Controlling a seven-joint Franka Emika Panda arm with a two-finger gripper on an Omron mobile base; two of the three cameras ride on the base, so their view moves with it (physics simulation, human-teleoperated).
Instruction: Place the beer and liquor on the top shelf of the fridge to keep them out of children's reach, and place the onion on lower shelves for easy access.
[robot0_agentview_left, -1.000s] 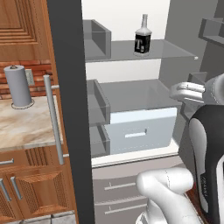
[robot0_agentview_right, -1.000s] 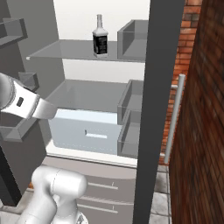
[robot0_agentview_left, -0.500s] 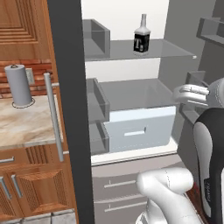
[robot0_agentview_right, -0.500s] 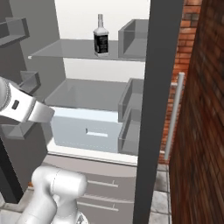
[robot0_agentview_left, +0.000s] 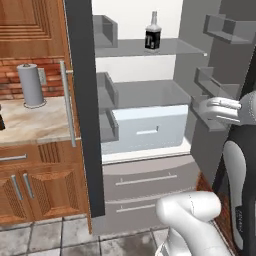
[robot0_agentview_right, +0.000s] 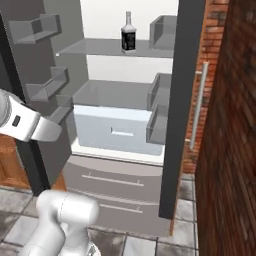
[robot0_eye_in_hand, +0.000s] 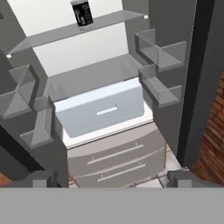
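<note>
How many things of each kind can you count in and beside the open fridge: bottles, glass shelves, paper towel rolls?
Bottles: 2, the liquor and the beer on the counter
Glass shelves: 2, the top shelf and a lower shelf
Paper towel rolls: 1, the paper towel roll on the counter
Total: 5

Translucent glass top shelf (robot0_agentview_left: 172, 47), matt steel fridge (robot0_agentview_left: 82, 100)
</note>
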